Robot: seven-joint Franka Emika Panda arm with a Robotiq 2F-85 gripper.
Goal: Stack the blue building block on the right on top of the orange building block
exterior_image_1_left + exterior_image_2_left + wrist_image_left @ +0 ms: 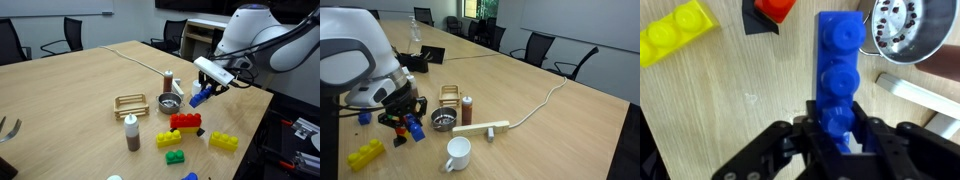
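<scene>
Wrist view: my pincer (pixel 840 138) is clamped on the blue brick (pixel 838 65), the fingers pressing its two long sides at the near end; most of its length reaches out ahead of me, studs facing the camera; I judge that this grip leaves the underside free to seat on another brick. In an exterior view the pincer (pixel 207 88) hangs over the table (pixel 80 90) with the blue brick (pixel 202 96) tilted in it and, as far as I can tell, clear of the wood. The orange brick (pixel 775 9) lies just past the blue one's far end and off to one side, only a corner showing at the frame's edge, on something dark I cannot make out; in an exterior view the orange brick (pixel 185 122) rests flat, near my load but apart from it, so the stacking is not yet done. In the wrist view a yellow brick (pixel 678 30) sits to the left of the orange one; a metal strainer (pixel 905 30) stands just beside the blue brick's far end, and a white stick (pixel 920 95) lies on the same side; in an exterior view a white mug (pixel 458 153) stands well apart. My next move, I judge, calls for levelling the blue brick, bringing it over the orange one, lining up the studs and pressing down; the strainer is close enough to clip in turning.
</scene>
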